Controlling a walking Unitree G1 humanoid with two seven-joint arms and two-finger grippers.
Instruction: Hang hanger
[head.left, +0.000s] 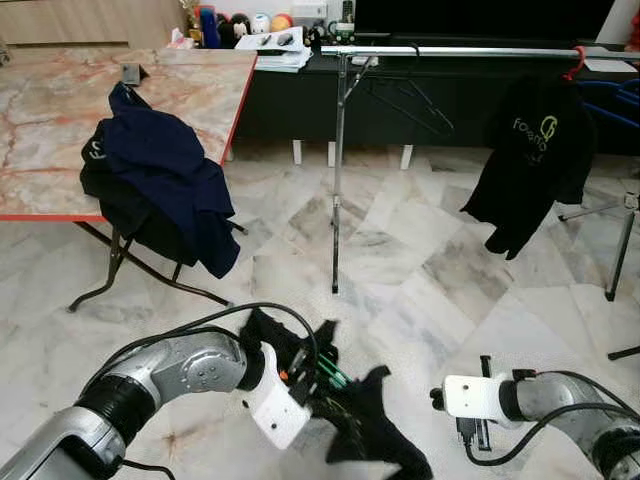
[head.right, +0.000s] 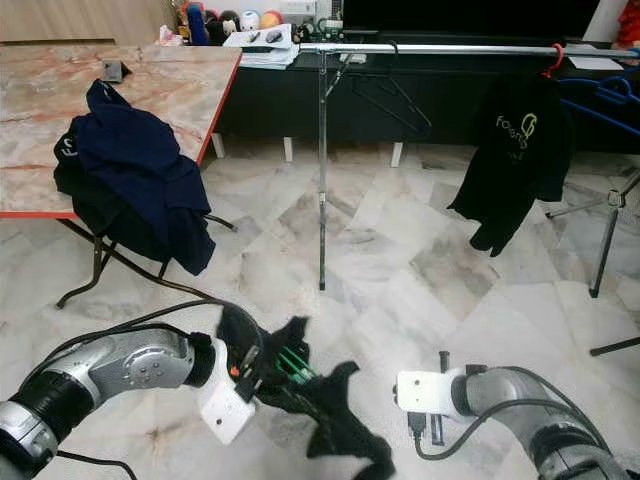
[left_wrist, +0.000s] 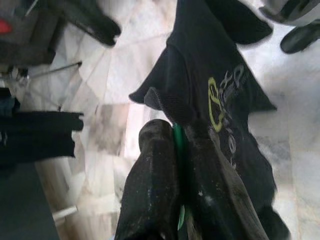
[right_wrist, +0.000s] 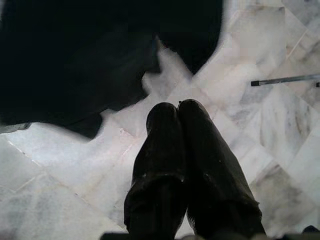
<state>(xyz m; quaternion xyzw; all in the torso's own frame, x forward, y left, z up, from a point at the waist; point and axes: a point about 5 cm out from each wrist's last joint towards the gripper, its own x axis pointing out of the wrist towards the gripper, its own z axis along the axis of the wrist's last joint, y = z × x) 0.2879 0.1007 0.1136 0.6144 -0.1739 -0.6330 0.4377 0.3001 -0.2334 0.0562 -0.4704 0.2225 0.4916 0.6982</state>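
Left gripper (head.left: 322, 375), high over the marble floor (head.left: 420, 290), fingers (left_wrist: 155, 190) clamped on the green hanger (left_wrist: 178, 145), which runs between them into the collar of a black shirt (head.left: 375, 425) (printed yellow logo) draped below. Right gripper (head.left: 478, 432), fingers pressed together, empty, just beside the shirt. Clothes rail (head.left: 450, 51) stands well beyond, bearing another black shirt (head.left: 535, 160).

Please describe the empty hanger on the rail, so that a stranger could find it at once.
Find the silver clothes rail that runs across the back of the room. Near its middle post, a thin black wire hanger hangs bare. The red hanger further right carries a black T-shirt.
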